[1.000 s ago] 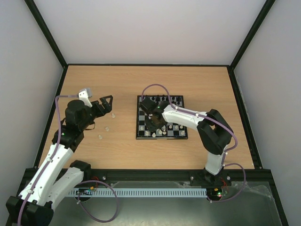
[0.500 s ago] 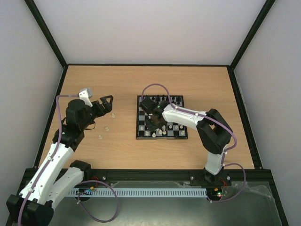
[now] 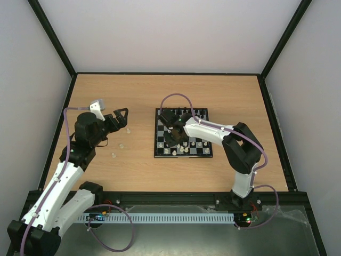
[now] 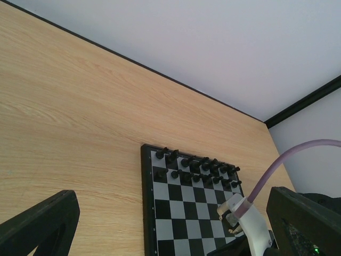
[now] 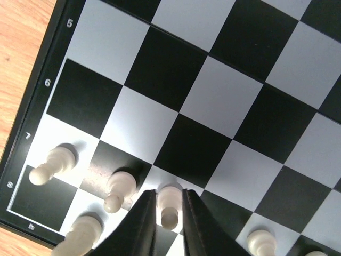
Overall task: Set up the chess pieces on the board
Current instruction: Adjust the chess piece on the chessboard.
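Note:
The board lies right of the table's middle. My right gripper is low over its near left part. In the right wrist view its dark fingers stand tight on both sides of a white pawn that stands on a pale square of the board. Other white chess pieces stand beside it in the two near rows. My left gripper hovers left of the board, open and empty; its fingers are wide apart.
Three loose white pieces lie on the wooden table between the left gripper and the board. Black chessmen fill the board's two far rows. Black frame rails and pale walls ring the table.
My right gripper has shifted slightly toward the board's far left. My left arm has barely moved.

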Motion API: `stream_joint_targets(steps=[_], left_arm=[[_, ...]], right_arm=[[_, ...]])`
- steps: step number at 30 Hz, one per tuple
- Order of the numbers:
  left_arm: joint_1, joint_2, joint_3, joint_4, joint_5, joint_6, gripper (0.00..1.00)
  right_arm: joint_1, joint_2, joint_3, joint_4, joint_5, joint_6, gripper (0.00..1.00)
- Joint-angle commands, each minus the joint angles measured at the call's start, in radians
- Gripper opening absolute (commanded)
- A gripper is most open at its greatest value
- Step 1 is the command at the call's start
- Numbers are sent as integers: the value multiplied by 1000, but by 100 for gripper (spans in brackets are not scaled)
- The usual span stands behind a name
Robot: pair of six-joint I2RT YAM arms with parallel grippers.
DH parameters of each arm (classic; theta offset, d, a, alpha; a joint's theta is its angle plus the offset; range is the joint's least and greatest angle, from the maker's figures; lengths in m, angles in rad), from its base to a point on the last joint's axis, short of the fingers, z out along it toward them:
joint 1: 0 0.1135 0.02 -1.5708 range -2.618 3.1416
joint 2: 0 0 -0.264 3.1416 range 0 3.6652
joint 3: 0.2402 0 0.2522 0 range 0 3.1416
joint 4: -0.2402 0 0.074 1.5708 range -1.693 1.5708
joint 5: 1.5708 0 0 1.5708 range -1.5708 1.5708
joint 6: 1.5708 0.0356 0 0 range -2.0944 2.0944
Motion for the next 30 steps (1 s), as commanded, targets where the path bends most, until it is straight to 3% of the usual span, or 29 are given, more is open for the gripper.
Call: stream_joint_targets(steps=[1, 8, 17, 30], left_arm=[[6, -1, -10, 25, 13, 5, 99], [6, -1, -9, 25, 13, 5, 100], [6, -4, -12, 28, 14, 3, 100], [6, -5, -14, 29, 16, 2, 100]], right_arm=[[-5, 16, 22, -15, -18, -10, 19], [-5, -28, 19, -43, 26, -3, 27], [-23, -87, -21, -117, 90, 12, 18], [-26, -76, -34, -139, 52, -3, 21]])
